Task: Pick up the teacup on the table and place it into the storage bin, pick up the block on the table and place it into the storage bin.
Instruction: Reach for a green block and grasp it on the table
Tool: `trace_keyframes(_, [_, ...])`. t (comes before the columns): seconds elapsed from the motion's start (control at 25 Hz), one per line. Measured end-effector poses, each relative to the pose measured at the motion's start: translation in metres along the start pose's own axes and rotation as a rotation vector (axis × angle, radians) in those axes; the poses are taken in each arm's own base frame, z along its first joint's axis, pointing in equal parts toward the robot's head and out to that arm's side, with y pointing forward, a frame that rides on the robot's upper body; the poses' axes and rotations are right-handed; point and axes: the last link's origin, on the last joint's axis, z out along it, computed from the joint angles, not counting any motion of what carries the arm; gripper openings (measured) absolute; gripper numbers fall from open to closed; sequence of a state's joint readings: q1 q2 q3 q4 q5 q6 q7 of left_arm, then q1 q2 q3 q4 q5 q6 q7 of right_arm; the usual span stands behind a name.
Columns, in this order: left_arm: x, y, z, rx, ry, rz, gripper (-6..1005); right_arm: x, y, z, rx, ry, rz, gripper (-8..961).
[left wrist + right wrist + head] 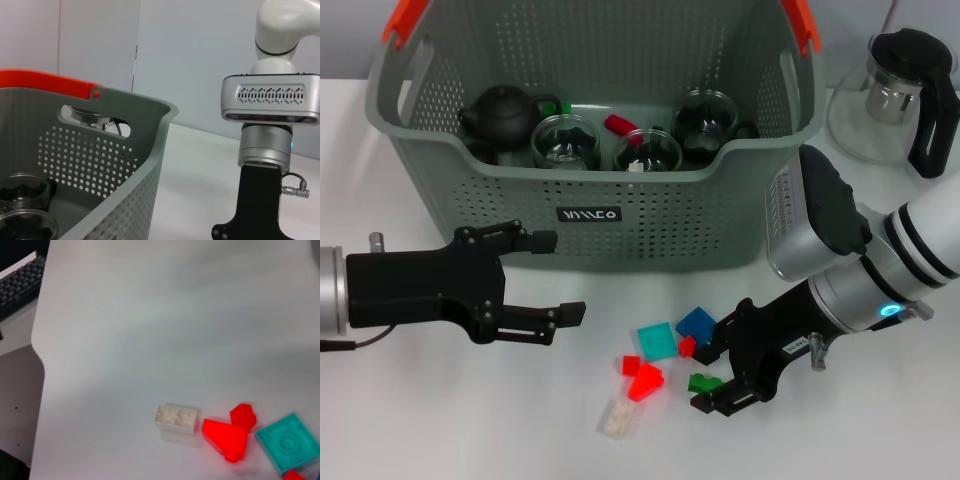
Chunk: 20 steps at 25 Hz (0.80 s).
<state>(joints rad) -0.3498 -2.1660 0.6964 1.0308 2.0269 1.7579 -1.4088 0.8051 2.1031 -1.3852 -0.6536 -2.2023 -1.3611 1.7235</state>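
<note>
Because the blocks lie crowded together on the table (440, 420) in front of the storage bin (590, 215), the main risk is that the right gripper (712, 367) disturbs the cluster instead of lifting one piece cleanly. It sits low among them with its jaws fairly wide apart around the small green block (703, 381), though I cannot tell whether the pads are touching it yet. The blue block (697, 322) and a small red block (687, 346) lie just beside the fingers, and the teal block (657, 340), the larger red block (645, 381) and the white block (619, 418) are near, so a skewed closing could shove a neighbour or pinch two at once. A grip on the green block's edge alone could let it twist out on the way over the bin's wall. The left gripper (552, 277) hovers wide and empty in front of the bin, well apart from the blocks. Glass cups (565, 140) and a dark teapot (503, 115) already sit inside the bin, and a block dropped from high up could knock against them.
</note>
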Motion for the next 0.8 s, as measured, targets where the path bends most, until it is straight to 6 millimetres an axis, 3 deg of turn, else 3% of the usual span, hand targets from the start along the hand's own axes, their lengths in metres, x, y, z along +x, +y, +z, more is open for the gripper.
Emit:
trace_keyframes(0.28, [-0.0011,-0.0002,0.0013,-0.003,0.002,-0.003,948,0.0026,0.0001,0.0049,0.01,0.014,-0.005,625])
trace_keyframes(0.68, [-0.003,-0.0003,0.0022,-0.001,0.003,-0.009,948,0.0036,0.0004,0.0087,0.015,0.022,-0.008,625])
trace_keyframes(0.8, [-0.0032,-0.0002,0.0022,-0.002,0.002,-0.01,948,0.0036,0.0005,0.0088,0.014,0.022,-0.009,532])
